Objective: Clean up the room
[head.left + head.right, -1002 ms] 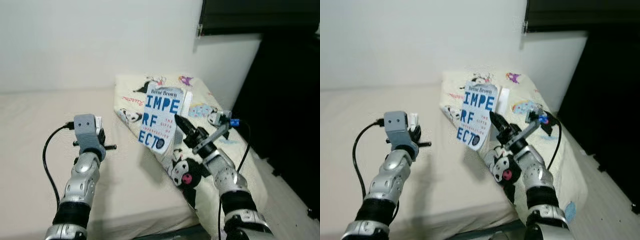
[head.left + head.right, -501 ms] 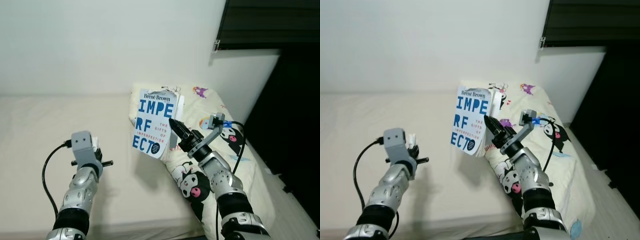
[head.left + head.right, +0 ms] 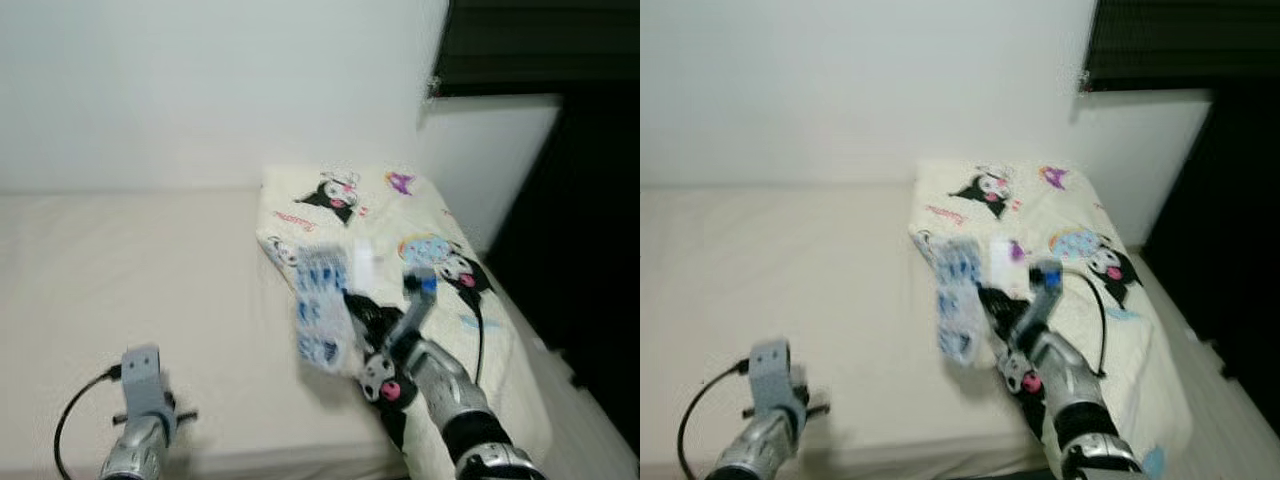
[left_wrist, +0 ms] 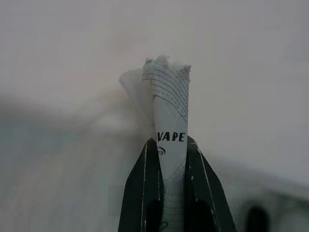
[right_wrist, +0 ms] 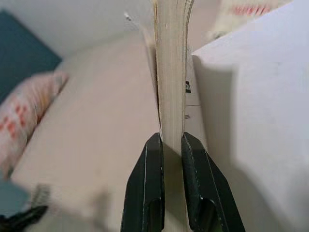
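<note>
A blue-and-white book [image 3: 322, 312] shows blurred in front of the cartoon-print pillow [image 3: 395, 215], low over the beige bed [image 3: 150, 270]. My right gripper [image 5: 170, 139] is shut on the book's page edge [image 5: 171, 63], one finger on each side. My left arm [image 3: 140, 395] is low at the bottom left, over the bed's front edge. My left gripper [image 4: 171, 144] is shut on a crumpled white wrapper [image 4: 166, 92] printed with the letters "VAPE".
A white wall [image 3: 200, 90] stands behind the bed. A dark opening [image 3: 580, 200] lies to the right of the pillow. The right wrist view has a pink patterned cushion [image 5: 26, 113] and a white flat surface [image 5: 256, 106] beside the book.
Both arms have dropped. The book went down from above the pillow's left edge to in front of it and is now blurred. Earlier, the whole view shifted with the camera.
</note>
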